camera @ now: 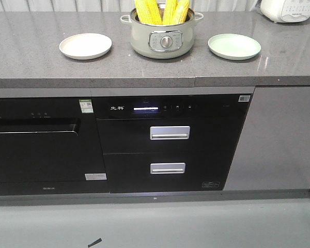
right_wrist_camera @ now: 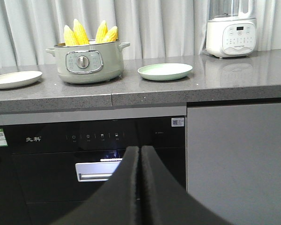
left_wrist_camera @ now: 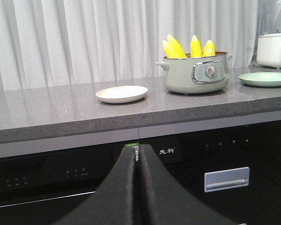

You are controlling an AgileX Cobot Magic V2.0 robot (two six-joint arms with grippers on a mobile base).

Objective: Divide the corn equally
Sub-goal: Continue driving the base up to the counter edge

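Several yellow cobs of corn (camera: pixel 156 11) stand upright in a pale green pot (camera: pixel 161 36) at the middle of the grey counter. The corn (left_wrist_camera: pixel 189 47) and pot (left_wrist_camera: pixel 196 73) also show in the left wrist view, and the corn (right_wrist_camera: pixel 90 33) and pot (right_wrist_camera: pixel 86 63) in the right wrist view. A cream plate (camera: pixel 86 45) lies left of the pot, a mint plate (camera: pixel 234 46) right of it. My left gripper (left_wrist_camera: pixel 137 152) is shut and empty, below counter level before the black appliance fronts. Equally low, my right gripper (right_wrist_camera: pixel 140 149) is shut and empty.
A white appliance (right_wrist_camera: pixel 231 33) stands at the counter's back right. Below the counter (camera: pixel 144 72) are a black dishwasher (camera: pixel 41 144) and a black drawer unit with silver handles (camera: pixel 169 133). A grey cabinet panel (camera: pixel 284 139) is at the right.
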